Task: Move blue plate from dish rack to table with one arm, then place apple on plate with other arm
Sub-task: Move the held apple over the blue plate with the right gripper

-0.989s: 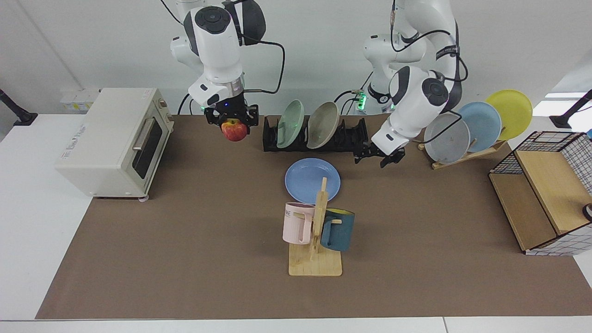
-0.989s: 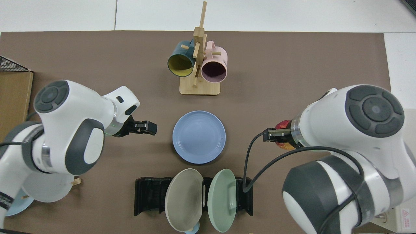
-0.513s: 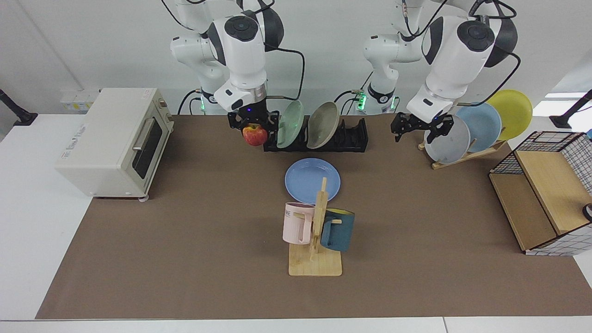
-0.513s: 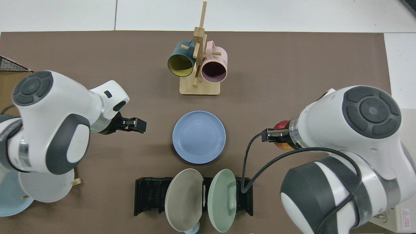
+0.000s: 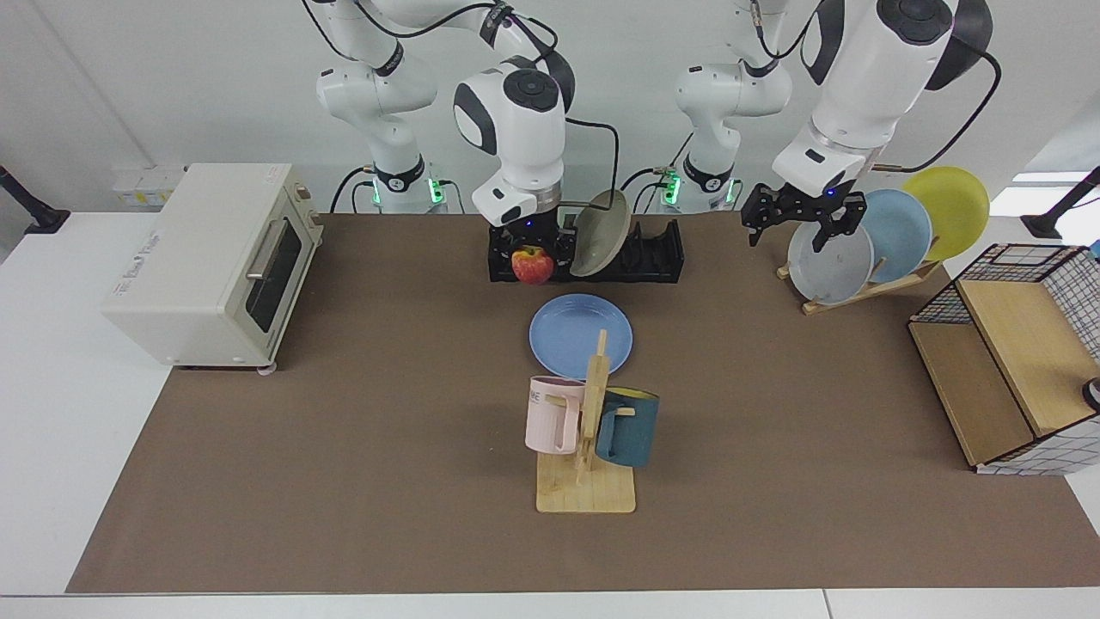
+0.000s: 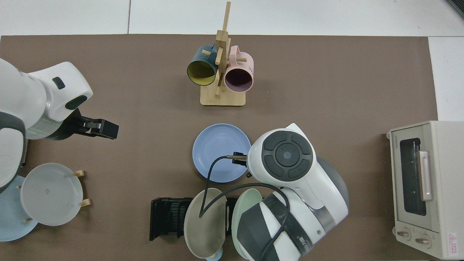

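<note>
R gripper was clamped on the apple, upper centre, just above the blue plate lying flat on the table. Apple prob firm, smooth, light; side grip suits. L gripper hung spread, upper right, waiting.

Cream toaster oven, 2 mugs on wooden tree, wire-sided wooden shelf
</note>
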{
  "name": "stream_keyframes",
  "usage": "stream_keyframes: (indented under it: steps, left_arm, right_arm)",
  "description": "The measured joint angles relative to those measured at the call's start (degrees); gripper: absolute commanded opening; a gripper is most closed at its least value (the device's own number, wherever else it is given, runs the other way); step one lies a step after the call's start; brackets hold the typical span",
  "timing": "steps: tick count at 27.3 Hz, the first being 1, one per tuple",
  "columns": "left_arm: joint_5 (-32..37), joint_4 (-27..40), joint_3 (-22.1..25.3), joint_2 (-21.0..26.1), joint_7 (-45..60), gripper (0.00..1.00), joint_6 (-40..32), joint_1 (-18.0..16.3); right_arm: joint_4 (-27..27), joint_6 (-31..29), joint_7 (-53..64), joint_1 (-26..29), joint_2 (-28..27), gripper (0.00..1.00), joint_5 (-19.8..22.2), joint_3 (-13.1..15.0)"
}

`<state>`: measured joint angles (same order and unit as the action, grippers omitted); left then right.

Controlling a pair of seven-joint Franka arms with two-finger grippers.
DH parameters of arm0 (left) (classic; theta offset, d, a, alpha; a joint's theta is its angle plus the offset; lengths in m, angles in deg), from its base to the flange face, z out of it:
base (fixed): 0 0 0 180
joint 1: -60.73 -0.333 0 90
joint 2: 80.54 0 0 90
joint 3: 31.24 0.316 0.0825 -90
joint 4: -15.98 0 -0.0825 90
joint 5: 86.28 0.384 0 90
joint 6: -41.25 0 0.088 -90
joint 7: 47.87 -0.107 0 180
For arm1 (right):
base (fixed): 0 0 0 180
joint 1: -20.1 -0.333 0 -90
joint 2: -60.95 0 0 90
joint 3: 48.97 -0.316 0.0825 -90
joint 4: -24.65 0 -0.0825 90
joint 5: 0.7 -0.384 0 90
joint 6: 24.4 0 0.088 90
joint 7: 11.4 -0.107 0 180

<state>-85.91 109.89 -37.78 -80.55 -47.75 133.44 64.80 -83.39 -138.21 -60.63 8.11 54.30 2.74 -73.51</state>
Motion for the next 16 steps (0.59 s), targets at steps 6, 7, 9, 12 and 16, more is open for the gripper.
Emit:
stream_keyframes:
  steps: [6, 7, 9, 12, 16]
  left_arm:
    - [0.0, 0.0, 0.29, 0.06, -0.45, 1.0, -0.01, -0.01]
    - [0.0, 0.0, 0.28, 0.06, -0.45, 1.0, -0.01, -0.01]
    - [0.0, 0.0, 0.28, 0.07, -0.45, 1.0, -0.02, -0.01]
    - [0.0, 0.0, 0.29, 0.07, -0.45, 1.0, -0.02, -0.01]
    - [0.0, -0.17, 0.34, 0.07, -0.45, 1.0, -0.02, -0.01]
  right_arm:
    - [-0.04, -2.99, -2.32, -2.06, -3.48, 0.04, 0.43, -0.38]
    - [-0.06, -3.75, -3.28, -2.54, -4.11, 0.04, 0.67, -0.4]
    - [-0.08, -5.58, -5.99, -3.56, -5.64, 0.04, 1.94, -0.41]
    - [-0.16, -8.34, -9.9, -4.91, -8.26, 0.04, 4.37, -0.43]
    - [-0.18, -11.47, -12.09, -5.58, -11.92, 0.04, 5.48, -0.4]
